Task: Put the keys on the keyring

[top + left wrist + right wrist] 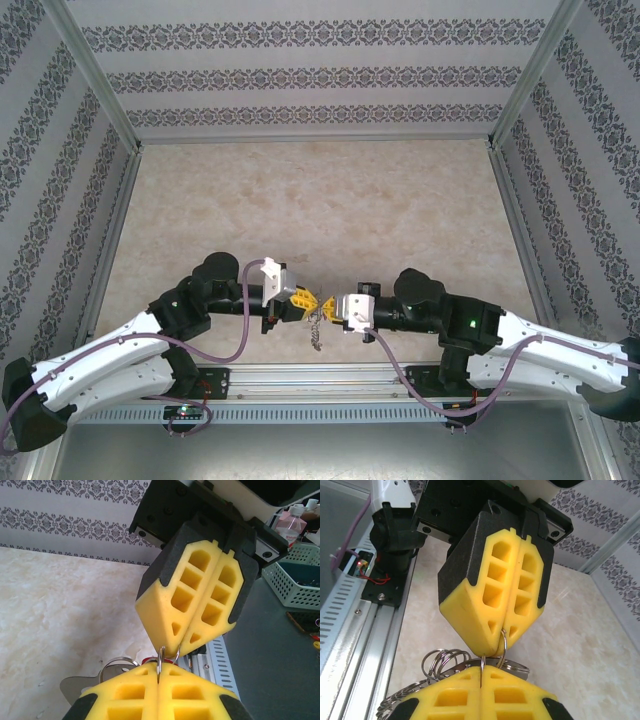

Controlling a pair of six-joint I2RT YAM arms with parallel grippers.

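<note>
Marbled table (320, 200): left hand (308, 299), right hand (329, 304) pinch keyring (159, 667).

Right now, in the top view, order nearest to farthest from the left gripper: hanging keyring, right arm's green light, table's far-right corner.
1. The hanging keyring, just below the left gripper.
2. The green light, on the right arm.
3. The far-right corner, at the back.

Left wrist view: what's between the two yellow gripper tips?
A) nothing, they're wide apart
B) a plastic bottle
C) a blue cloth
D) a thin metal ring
D: a thin metal ring bridges the shut left gripper and the shut right gripper, running into the seam of each.
</note>
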